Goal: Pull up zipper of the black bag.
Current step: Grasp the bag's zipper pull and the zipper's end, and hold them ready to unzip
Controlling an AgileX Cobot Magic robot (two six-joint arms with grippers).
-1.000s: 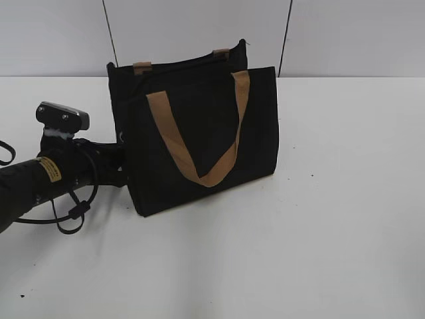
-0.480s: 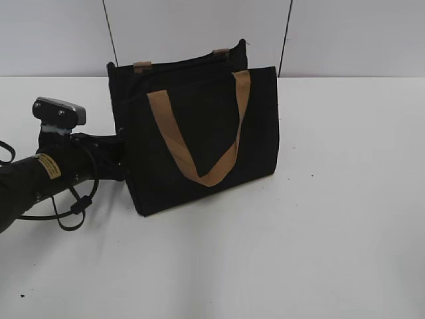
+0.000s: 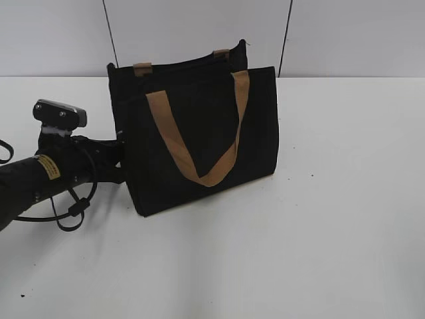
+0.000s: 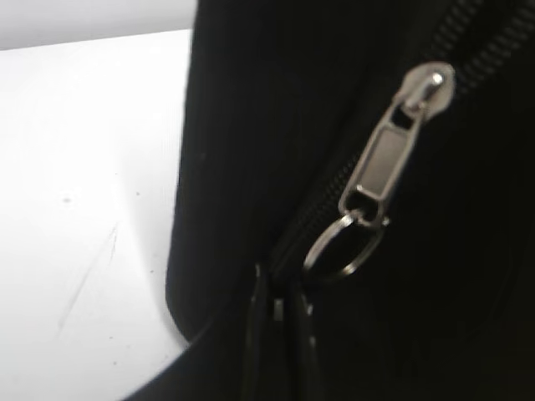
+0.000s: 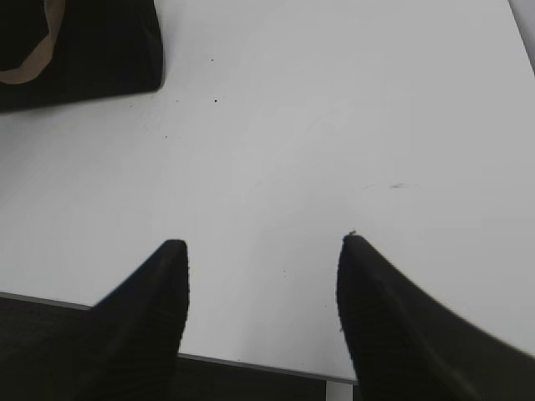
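Note:
The black bag (image 3: 199, 146) stands upright on the white table, and its tan handles (image 3: 199, 176) hang down the front. My left gripper (image 3: 118, 163) is pressed against the bag's left end. In the left wrist view the zipper (image 4: 468, 50) runs diagonally, with its silver pull (image 4: 380, 159) and ring (image 4: 343, 246) hanging free. The left fingertips (image 4: 280, 322) are closed together on the bag's fabric at the zip track, just below the ring. My right gripper (image 5: 263, 242) is open and empty, away from the bag (image 5: 84, 50).
The white table (image 3: 319, 232) carries only the bag. Its front edge (image 5: 251, 363) lies under the right gripper. A grey panelled wall (image 3: 332, 33) stands behind the table. The left arm's cable (image 3: 73, 209) loops down near the bag's left corner.
The left arm and its wrist camera have barely moved, staying against the bag's left end. The bag has barely moved.

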